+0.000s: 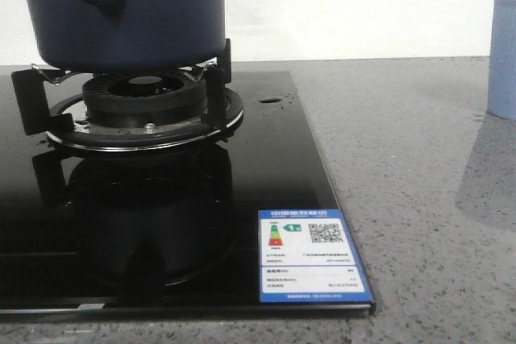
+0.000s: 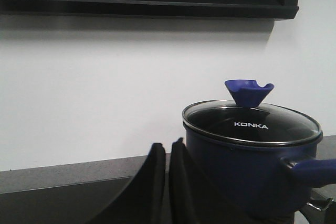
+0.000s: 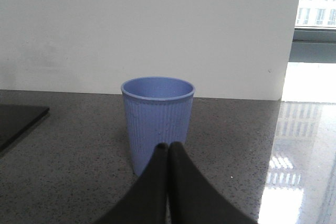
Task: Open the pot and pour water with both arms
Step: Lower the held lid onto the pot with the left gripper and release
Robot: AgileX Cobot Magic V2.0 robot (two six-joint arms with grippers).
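Judging from how things lie, nothing of the task is done yet. Taking the pot (image 2: 252, 156) as landmark and going near to far: in the left wrist view the left gripper (image 2: 168, 153) is seen with its fingers pressed together, holding nothing, in front of and just beside the pot's wall, though contact cannot be judged. The pot is seated on the burner grate (image 1: 145, 110) of the black glass hob (image 1: 274, 175), its glass lid (image 2: 251, 121) in place under the blue knob (image 2: 249, 92). Opening and pouring are both left to do. Well apart from the pot, on the grey counter (image 3: 236, 156), the pale-blue cup (image 3: 157, 129) is seen standing upright, with the right gripper (image 3: 168, 148) closed and empty before it. A small puddle of water (image 1: 270, 101) is visible on the glass beside the burner. The pot's contents cannot be made out through the dark lid. In the front view neither arm is shown, the pot's top is cut off and the cup is cropped.
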